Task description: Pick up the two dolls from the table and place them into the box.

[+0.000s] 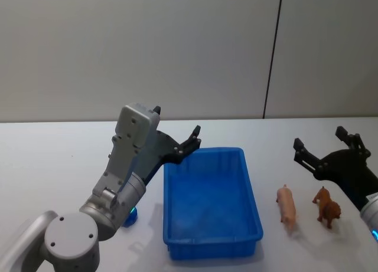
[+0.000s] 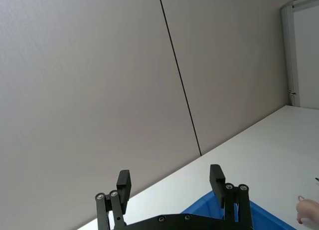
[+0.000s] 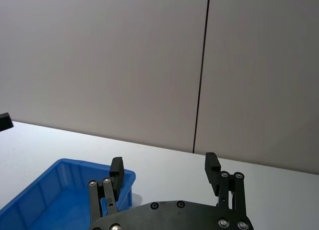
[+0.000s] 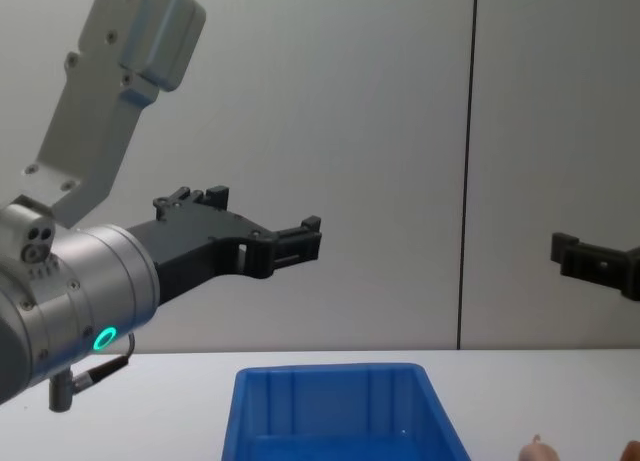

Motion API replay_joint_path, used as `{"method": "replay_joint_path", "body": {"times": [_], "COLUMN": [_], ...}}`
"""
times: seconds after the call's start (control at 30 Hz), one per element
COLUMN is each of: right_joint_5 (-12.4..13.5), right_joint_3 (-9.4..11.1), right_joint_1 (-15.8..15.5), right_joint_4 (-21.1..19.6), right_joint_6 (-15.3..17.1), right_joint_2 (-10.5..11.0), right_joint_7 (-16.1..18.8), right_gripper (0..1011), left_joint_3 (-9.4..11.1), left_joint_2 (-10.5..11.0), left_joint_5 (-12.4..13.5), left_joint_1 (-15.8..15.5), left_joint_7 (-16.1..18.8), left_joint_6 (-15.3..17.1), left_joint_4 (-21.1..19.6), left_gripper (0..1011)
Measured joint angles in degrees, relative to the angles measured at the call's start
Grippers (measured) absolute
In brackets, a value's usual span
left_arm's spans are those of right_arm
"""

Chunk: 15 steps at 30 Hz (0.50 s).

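The bright blue box (image 1: 254, 195) is sitting open-topped on the white worktop (image 1: 59, 160), its long sides running away from the robot and ribs showing on its inner walls. The pink doll (image 1: 286, 205), pig-like, is resting lengthwise near the box's right side. The orange-brown doll (image 1: 326, 208) is standing upright just right of it, not touching it
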Motion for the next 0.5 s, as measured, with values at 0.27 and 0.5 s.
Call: {"method": "replay_joint_path", "body": {"times": [0.27,0.5], "right_joint_5": [-0.5,-0.5], "right_joint_3": [-0.2,-0.2], "right_joint_1": [-0.2,-0.2], "right_joint_4": [-0.2,-0.2], "right_joint_6": [-0.5,-0.5], "right_joint_2": [0.0,0.0], "right_joint_7": [0.1,0.1], "right_gripper": [1001,1001], "left_joint_3": [0.0,0.0], "left_joint_2": [0.0,0.0], "left_joint_5": [0.0,0.0], "left_joint_1": [0.0,0.0], "left_joint_7": [0.0,0.0], "left_joint_6": [0.0,0.0], "left_joint_4": [0.0,0.0], "left_gripper": [1001,1001]}}
